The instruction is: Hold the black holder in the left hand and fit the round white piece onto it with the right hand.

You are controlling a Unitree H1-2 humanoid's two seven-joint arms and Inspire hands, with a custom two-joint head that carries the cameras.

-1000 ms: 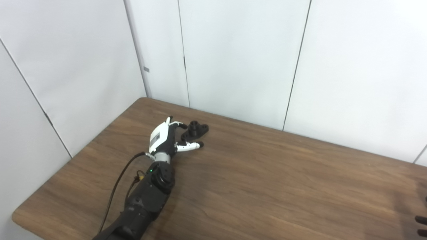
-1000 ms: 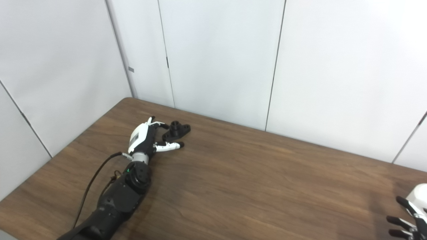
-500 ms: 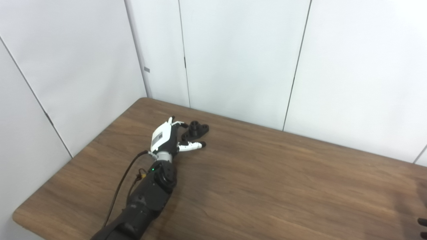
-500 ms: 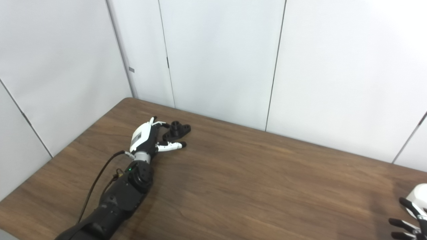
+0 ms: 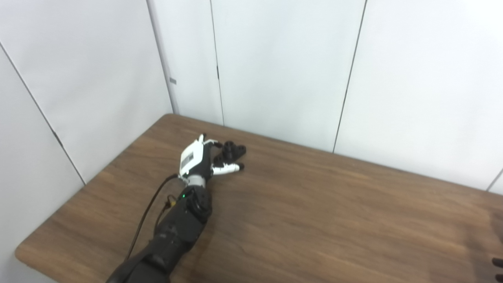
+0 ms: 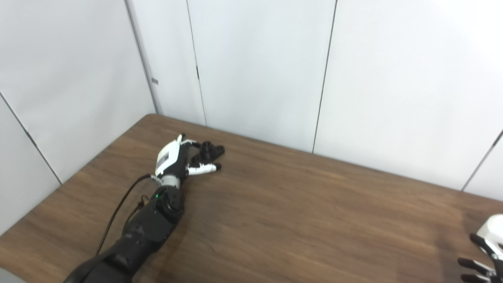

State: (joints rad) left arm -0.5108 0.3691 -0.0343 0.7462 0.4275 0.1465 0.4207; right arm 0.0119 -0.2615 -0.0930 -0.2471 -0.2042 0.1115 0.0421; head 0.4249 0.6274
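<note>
Left hand (image 5: 195, 162) cups black holder (image 5: 232, 151), fingers spread.

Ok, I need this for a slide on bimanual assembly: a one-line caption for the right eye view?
Left hand reaching around the black holder on the wooden table.

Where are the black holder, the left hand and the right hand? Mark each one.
black holder (image 5: 234, 149), left eye view, on its far round end.
left hand (image 5: 193, 159), left eye view, on the white back of the hand.
right hand (image 6: 488, 249), right eye view, on its white back at the picture's edge.
</note>
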